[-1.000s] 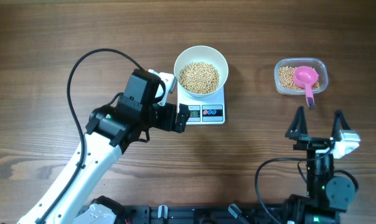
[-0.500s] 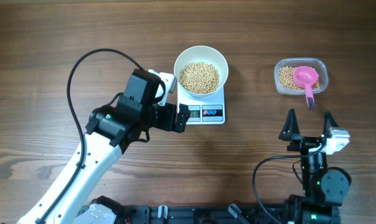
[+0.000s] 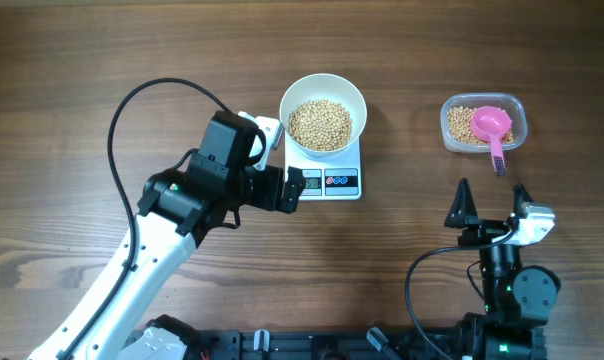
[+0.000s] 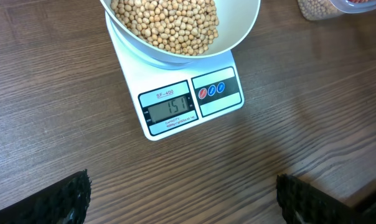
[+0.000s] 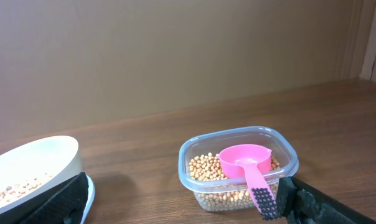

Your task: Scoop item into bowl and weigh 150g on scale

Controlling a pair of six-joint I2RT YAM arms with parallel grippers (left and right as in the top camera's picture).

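Note:
The white bowl (image 3: pixel 323 90) holds a heap of tan beans (image 3: pixel 319 124) and stands on the white scale (image 3: pixel 327 180). In the left wrist view the bowl (image 4: pixel 244 25) with its beans (image 4: pixel 166 25) sits on the scale (image 4: pixel 228 107), whose display reads 151. My left gripper (image 3: pixel 292 188) (image 4: pixel 182 202) is open just in front of the scale, nothing between its fingers. My right gripper (image 3: pixel 490 202) (image 5: pixel 182 202) is open near the front edge, below a clear tub (image 3: pixel 484 123) (image 5: pixel 238 165) holding more beans and a pink scoop (image 3: pixel 492 128) (image 5: pixel 245 167).
A black cable (image 3: pixel 142 120) loops over the table behind the left arm. The tub stands at the right, apart from the scale. In the right wrist view the bowl's rim (image 5: pixel 32 163) shows at the far left.
The right gripper has shifted left and lower. The left arm, bowl, scale and scoop have not moved.

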